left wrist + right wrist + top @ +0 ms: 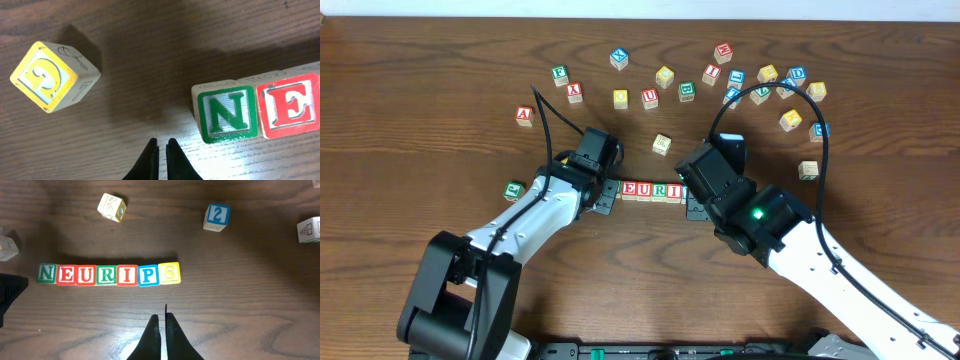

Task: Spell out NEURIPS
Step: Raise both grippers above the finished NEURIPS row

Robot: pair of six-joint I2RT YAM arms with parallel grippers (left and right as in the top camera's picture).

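Note:
Seven wooden cubes lie in one touching row reading NEURIPS (108, 274) across the right wrist view: green N (47, 273), red E, red U, green R, red I, blue P (148, 274) and yellow S (170, 272). My right gripper (162, 317) hovers just in front of the P and S, shut and empty. In the left wrist view the green N (227, 115) and red E (290, 105) sit at the right. My left gripper (162, 142) is shut with nothing in it, just left of the N. From overhead the row (652, 190) lies between both grippers, its ends hidden.
A yellow-faced cube (50, 75) lies tilted to the left of the N. A K cube (111, 206) and a blue 2 cube (217, 216) lie behind the row. Several loose cubes (760, 85) are scattered at the back, with a green one (514, 189) at the left.

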